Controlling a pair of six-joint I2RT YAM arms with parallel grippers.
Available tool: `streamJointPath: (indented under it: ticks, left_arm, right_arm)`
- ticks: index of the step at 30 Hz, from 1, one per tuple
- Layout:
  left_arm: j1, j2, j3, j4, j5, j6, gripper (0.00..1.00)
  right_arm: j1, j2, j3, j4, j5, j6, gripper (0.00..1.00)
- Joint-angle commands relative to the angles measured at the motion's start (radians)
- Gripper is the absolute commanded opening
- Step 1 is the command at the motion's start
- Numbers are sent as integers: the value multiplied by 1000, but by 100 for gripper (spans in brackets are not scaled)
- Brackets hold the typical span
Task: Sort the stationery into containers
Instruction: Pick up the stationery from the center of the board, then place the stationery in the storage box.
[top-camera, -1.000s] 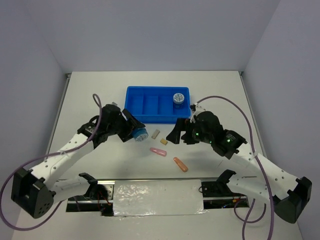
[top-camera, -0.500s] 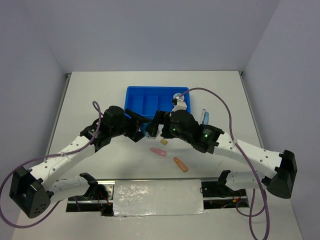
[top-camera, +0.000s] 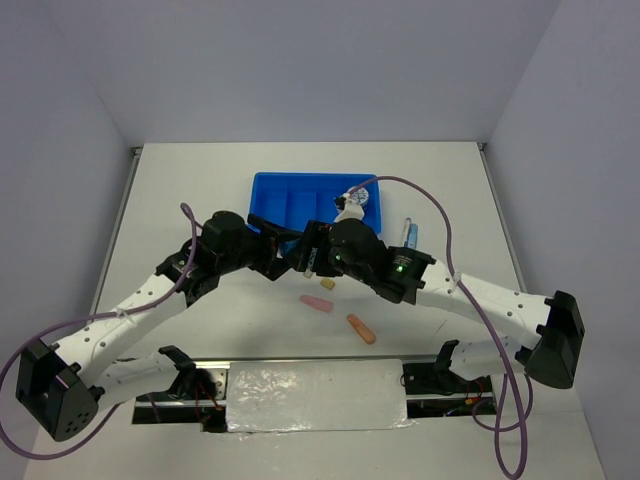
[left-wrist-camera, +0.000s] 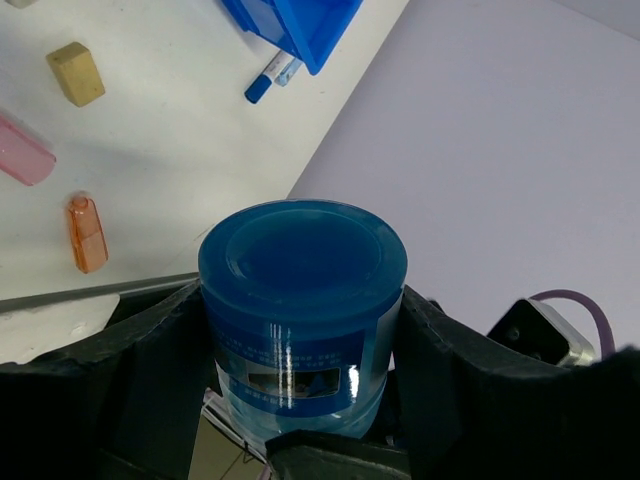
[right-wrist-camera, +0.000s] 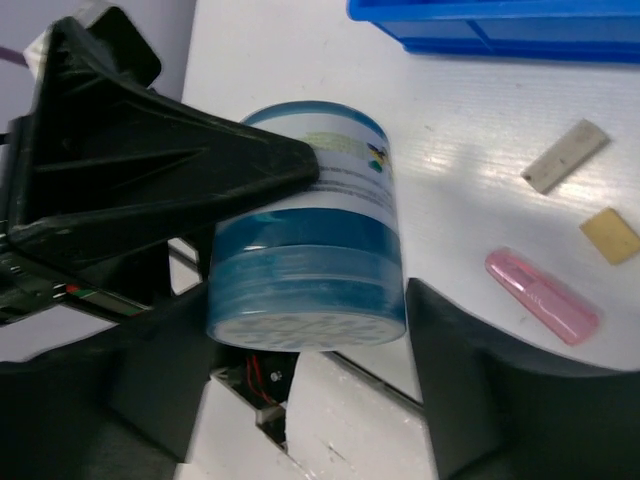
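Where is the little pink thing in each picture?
Top view: the pink piece lies on the table just below the middle, near where the two arms meet.
Left wrist view: the pink piece is at the left edge, partly cut off.
Right wrist view: the pink piece is at the lower right.
Shared landmark: the tan block lies close by in all three.
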Motion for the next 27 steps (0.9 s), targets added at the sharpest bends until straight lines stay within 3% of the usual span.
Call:
streamJointPath:
  ticks: [1, 4, 6, 9, 10, 11, 13, 15, 17, 20, 23, 27]
  left_arm:
    - [-5, -3, 23, 90, 26, -14, 0]
    - [-3, 5, 35, 72, 37, -2, 0]
    - [-5, 2, 38, 53, 32, 7, 9]
    - [0, -13, 38, 16, 14, 17, 61]
    - [5, -13, 39, 13, 8, 26, 93]
    - [12, -13, 44, -1, -3, 44, 99]
    - [78, 20, 91, -37, -8, 147, 99]
    - [191, 97, 213, -210, 12, 334, 99]
    - [254, 141, 300, -400, -46, 455, 99]
    - [359, 207, 423, -542, -161, 668, 99]
    - [454, 227, 454, -548, -138, 760, 99]
    - [476, 230, 455, -513, -45, 906, 99]
  right_arm:
    - [12, 9, 16, 59, 41, 14, 72]
    - [14, -1, 26, 84, 90, -15, 54]
    - [16, 1, 35, 92, 101, -49, 38]
    - [14, 12, 73, 63, 105, -69, 26]
    - [14, 12, 79, 55, 100, -72, 25]
    - [14, 10, 84, 41, 115, -75, 25]
    - [-16, 15, 113, -64, 131, -61, 26]
    - [-59, 22, 151, -194, 115, -52, 25]
    - [-127, 35, 179, -277, 103, -76, 27]
    - [-243, 50, 210, -368, 98, -165, 26]
    - [-409, 104, 265, -397, 68, -274, 27]
    - [-533, 330, 523, -572, 23, -420, 27]
